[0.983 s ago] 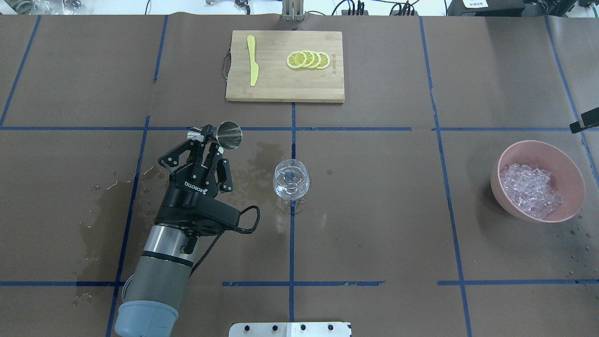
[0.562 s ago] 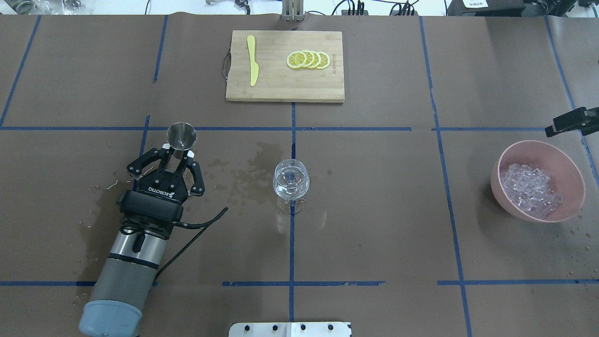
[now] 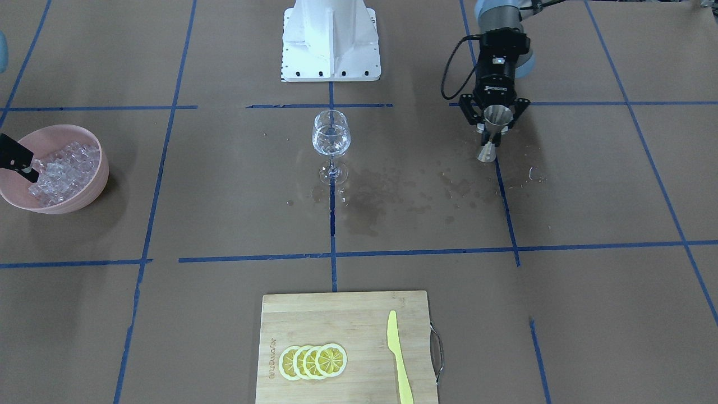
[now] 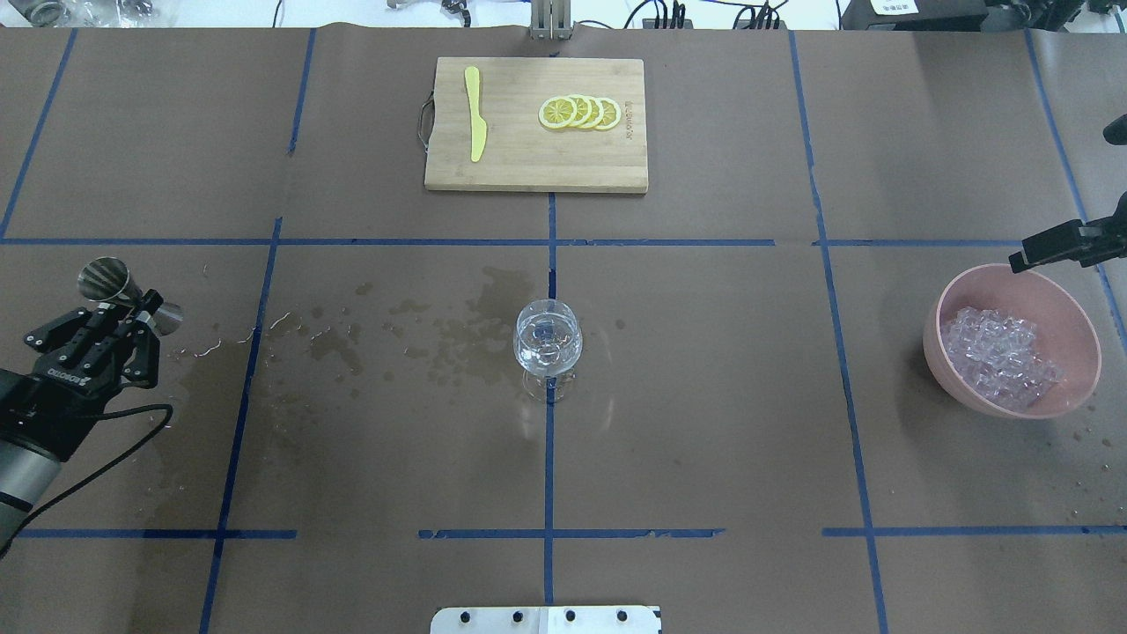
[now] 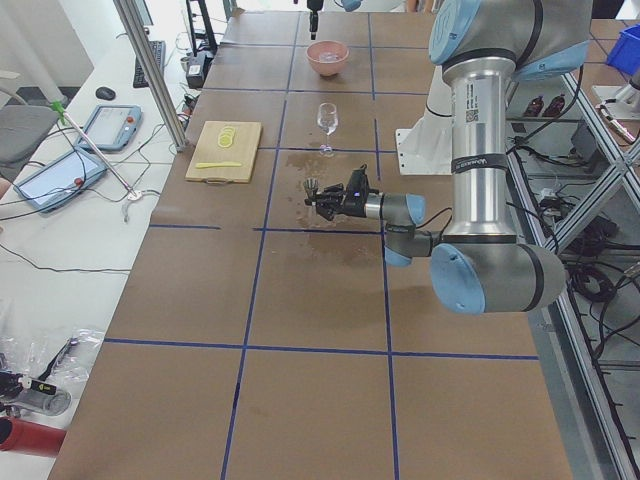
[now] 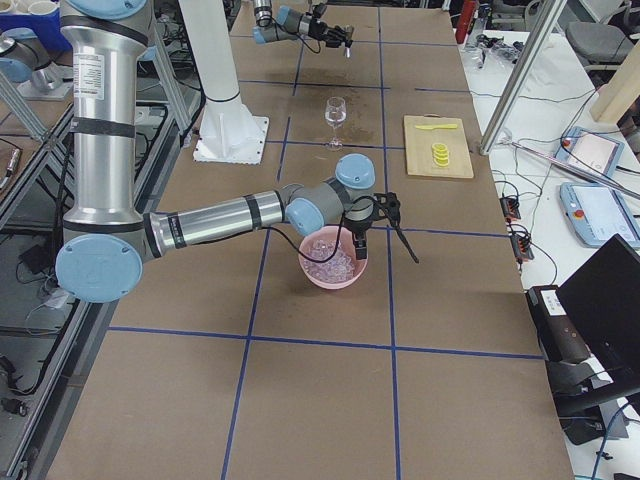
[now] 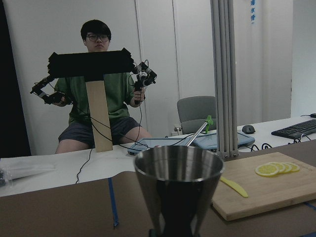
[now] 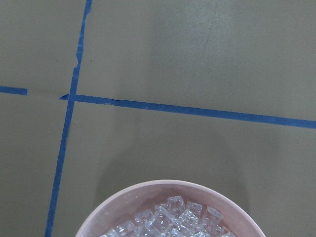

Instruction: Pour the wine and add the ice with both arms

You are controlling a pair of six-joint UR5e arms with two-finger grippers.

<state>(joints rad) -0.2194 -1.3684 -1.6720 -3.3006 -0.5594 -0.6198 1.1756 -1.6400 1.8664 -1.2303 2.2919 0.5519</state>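
My left gripper (image 4: pixel 132 310) is shut on a steel jigger (image 4: pixel 106 280) at the table's left edge, far from the wine glass (image 4: pixel 548 343). The jigger (image 3: pixel 495 130) stands about upright and shows at the bottom middle of the left wrist view (image 7: pixel 177 190). The glass (image 3: pixel 331 134) stands at the centre with a little clear wine in it. A pink bowl (image 4: pixel 1079 321) of ice cubes (image 4: pixel 999 357) sits at the right. My right gripper (image 6: pixel 385 245) hangs open over the bowl's far rim; one finger (image 4: pixel 1057 242) shows. The right wrist view shows the bowl's rim (image 8: pixel 168 190) and ice (image 8: pixel 173 219).
A bamboo cutting board (image 4: pixel 528 163) at the far middle holds a yellow knife (image 4: pixel 475 114) and lemon slices (image 4: pixel 581 113). Dark wet stains (image 4: pixel 475 317) spread left of the glass. The white pedestal (image 3: pixel 331 39) stands at the robot's side of the table.
My left arm has swung left with the jigger, away from the glass to the table's left edge. My right gripper has come further in over the bowl's far rim.
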